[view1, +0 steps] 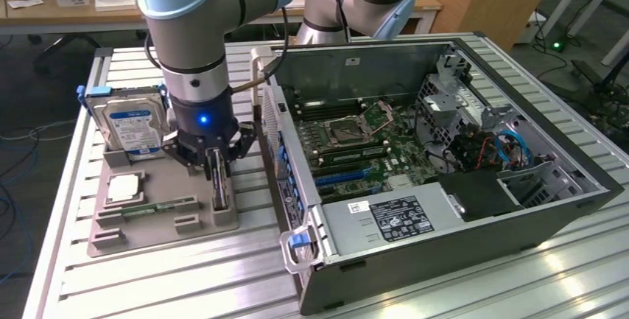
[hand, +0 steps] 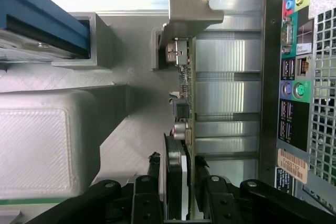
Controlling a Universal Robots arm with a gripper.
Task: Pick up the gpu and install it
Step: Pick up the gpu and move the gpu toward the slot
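We see the tool (view1: 218, 166) lowered over the grey holder tray (view1: 147, 225), which lies on the slatted metal surface (view1: 197, 278). The tool is pressed onto the gpu (view1: 219, 192), with one finger (hand: 148, 195) on each flat side of the card.

The gpu stands on its long edge in a slot of the tray, at the side nearest the open computer case (view1: 550, 208). In the wrist view its pale metal bracket (hand: 190, 9) points away from the tool (hand: 177, 162), and the case's rear ports (hand: 294, 77) are just beside it.

A hard drive (view1: 132, 126) with a blue label stands upright in the same tray. A memory stick (view1: 157, 207) stands on its long edge there.
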